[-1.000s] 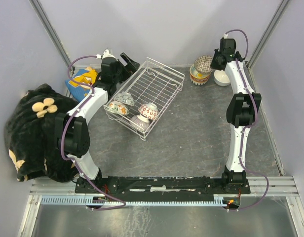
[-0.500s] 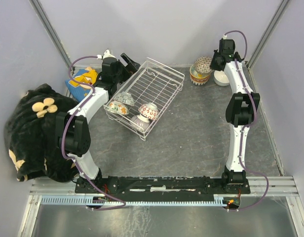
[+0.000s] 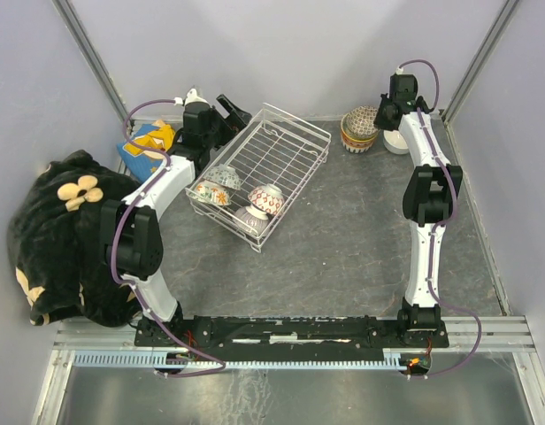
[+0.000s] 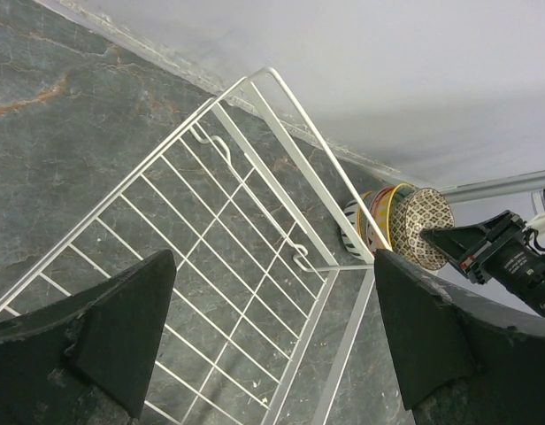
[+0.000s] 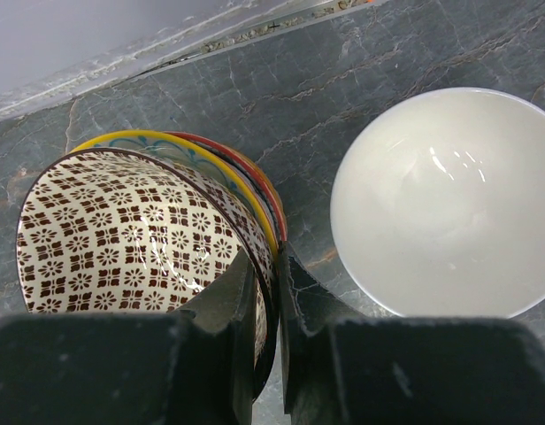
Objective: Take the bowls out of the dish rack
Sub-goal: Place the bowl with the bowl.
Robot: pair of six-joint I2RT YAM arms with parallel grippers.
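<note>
The white wire dish rack (image 3: 290,150) lies mid-table with several patterned bowls (image 3: 266,200) in its near end. My left gripper (image 3: 233,111) hovers open over the rack's far left corner; in the left wrist view its gripper (image 4: 272,328) has only the rack's grid (image 4: 211,221) between the fingers. My right gripper (image 5: 271,266) is shut on the rim of a brown-patterned bowl (image 5: 122,235), which rests on top of a stack of bowls (image 3: 359,133) at the back right. One finger is inside the bowl, the other outside.
A plain white bowl (image 5: 445,199) sits just right of the stack, also seen in the top view as the white bowl (image 3: 396,142). A black flowered plush (image 3: 60,230) and a blue-yellow packet (image 3: 149,142) lie at the left. Walls close in behind.
My right gripper has lowered the brown-patterned bowl onto the stack. The left arm has not moved.
</note>
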